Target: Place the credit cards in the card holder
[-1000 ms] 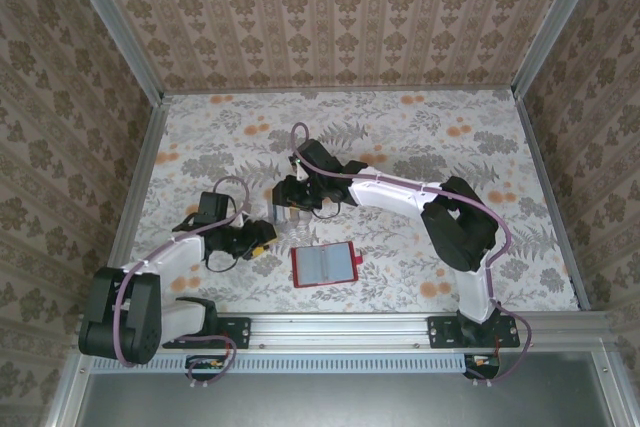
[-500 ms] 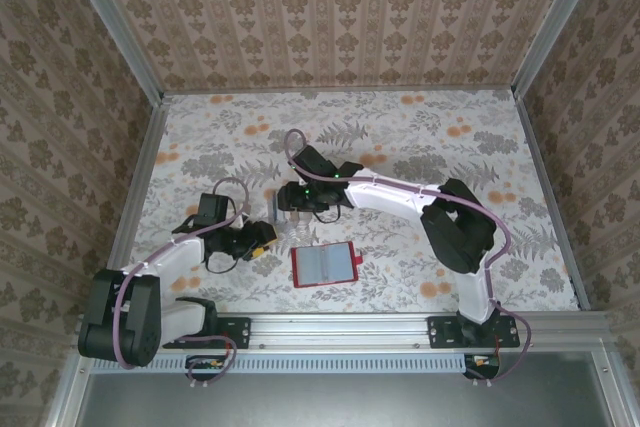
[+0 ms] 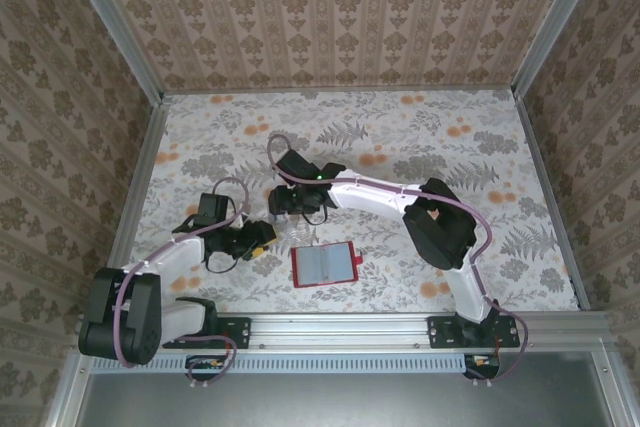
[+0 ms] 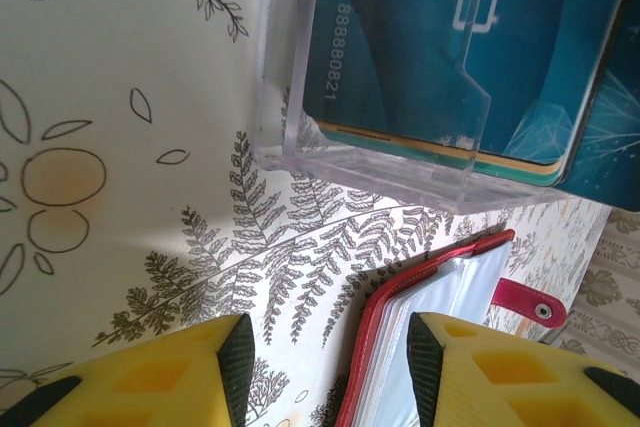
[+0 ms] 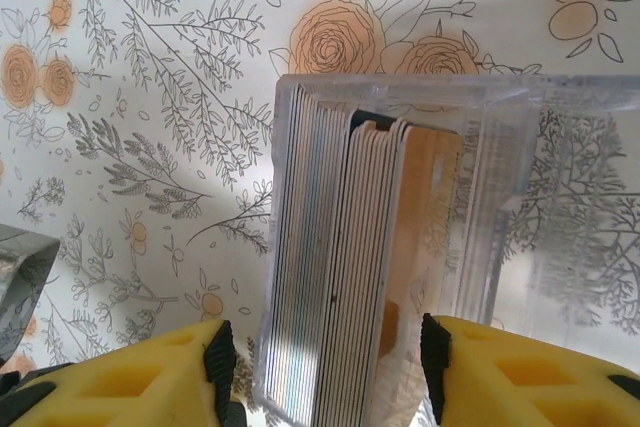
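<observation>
1. Top view: the right pincer [image 3: 287, 202] is seen left of centre, lowered over a clear case [image 3: 291, 229] on the flowered counter [image 3: 450, 147]. Since a second earlier the right arm has been swung further left and its elbow drawn in, so the pincer has been brought onto the case. The left pincer [image 3: 262, 239] is parked just left of the case, unchanged. The card holder [image 3: 325, 265] lies open and unmoved just below the case, in the lower middle.

2. Left wrist view: the left pincer's yellow fingers [image 4: 235, 367] are seen at the bottom edge, released, with nothing gripped. The credit cards [image 4: 440, 47], a teal one facing out, stand in the case at upper right. The red holder is shown at lower right, near the case but apart.

3. Right wrist view: the yellow fingers are set at the lower corners, released, either side of the cards seen edge-on. Contact cannot be told. A grasp is judged to be in preparation; no card is carried yet.
</observation>
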